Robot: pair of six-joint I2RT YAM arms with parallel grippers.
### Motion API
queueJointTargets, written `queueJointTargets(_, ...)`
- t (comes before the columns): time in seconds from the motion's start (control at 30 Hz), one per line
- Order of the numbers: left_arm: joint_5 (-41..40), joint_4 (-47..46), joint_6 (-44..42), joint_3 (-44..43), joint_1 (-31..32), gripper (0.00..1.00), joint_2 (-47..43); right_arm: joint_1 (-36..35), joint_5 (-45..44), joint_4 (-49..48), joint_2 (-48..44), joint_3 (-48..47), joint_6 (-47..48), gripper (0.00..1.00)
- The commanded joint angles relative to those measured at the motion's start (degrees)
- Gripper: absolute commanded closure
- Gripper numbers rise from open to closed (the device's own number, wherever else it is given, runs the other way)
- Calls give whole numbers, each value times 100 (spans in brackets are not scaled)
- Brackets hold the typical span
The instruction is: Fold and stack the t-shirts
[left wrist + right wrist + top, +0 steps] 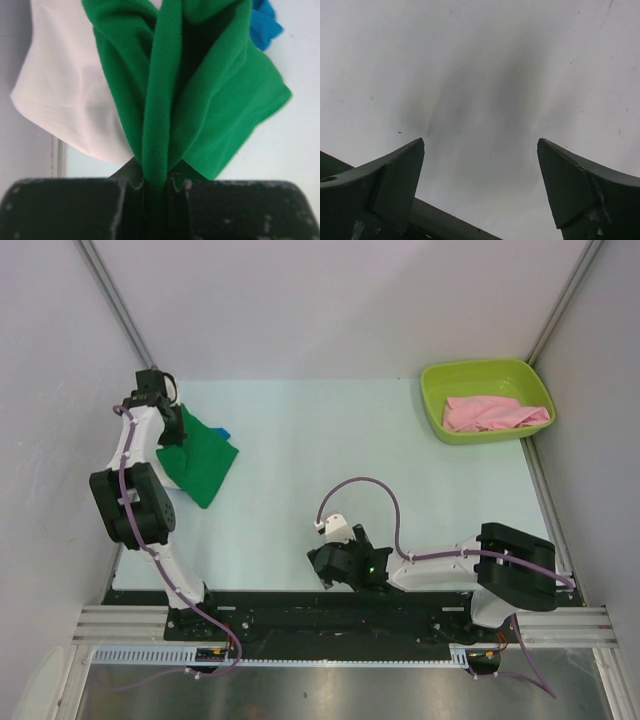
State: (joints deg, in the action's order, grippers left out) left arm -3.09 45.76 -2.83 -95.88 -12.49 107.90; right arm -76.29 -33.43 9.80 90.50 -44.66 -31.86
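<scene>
Left hand (156, 184), green t-shirt (220, 110) pinched within

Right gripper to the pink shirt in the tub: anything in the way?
Nothing visible lies on the pale table between the open right gripper and the crumpled pink cloth t-shirt. Only the lime-green plastic tub rings the shirt with its own wall, so the approach likely has to come from above.

Green t-shirt (205, 465) bright, plain. White t-shirt (65, 95) plain. Blue t-shirt (262, 27) bright. Pink t-shirt (495, 414) pale. Tub (432, 402) lime green. Table (330, 450) pale mint.
</scene>
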Motion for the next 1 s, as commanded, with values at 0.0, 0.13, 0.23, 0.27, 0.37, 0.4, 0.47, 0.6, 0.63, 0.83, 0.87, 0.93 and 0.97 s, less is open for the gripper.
queueJointTargets(0.0, -981, -1112, -253, 288, -34, 100, -181, 114, 161, -321, 99, 28, 57, 0)
queueJointTargets(0.13, -1613, -1770, -323, 464, -139, 100, -111, 220, 267, -409, 161, 2, 74, 0)
queueJointTargets(0.23, -2010, -2078, -359, 544, -218, 100, 12, 264, 363, -435, 240, -51, 66, 0)
queueJointTargets(0.27, -2072, -2141, -350, 561, -306, 100, 38, 290, 381, -444, 301, -77, 66, 0)
queueJointTargets(0.37, -1898, -2483, -201, 684, -543, 100, 47, 308, 425, -435, 468, -209, 74, 0)
queueJointTargets(0.4, -1871, -2510, -139, 676, -587, 93, 82, 308, 451, -435, 521, -244, 74, 0)
queueJointTargets(0.47, -1966, -2449, -113, 545, -667, 77, 301, 308, 513, -427, 635, -384, 74, 0)
queueJointTargets(0.6, -1931, -2317, 238, 377, -842, 0, 653, 308, 566, -339, 969, -613, 57, 0)
queueJointTargets(0.63, -1915, -2387, 248, 394, -877, 0, 688, 308, 574, -304, 1004, -648, 48, 0)
queueJointTargets(0.83, -1844, -2519, 660, 737, -1018, 0, 514, 255, 539, -268, 1075, -745, -5, 0)
queueJointTargets(0.87, -1861, -2528, 704, 833, -1018, 0, 461, 238, 539, -260, 1058, -754, -5, 0)
queueJointTargets(0.93, -1958, -2615, 854, 982, -1018, 0, 224, 133, 470, -233, 1058, -789, -22, 0)
queueJointTargets(0.97, -2002, -2642, 915, 1148, -1018, 0, 110, 106, 425, -172, 1049, -798, -31, 0)
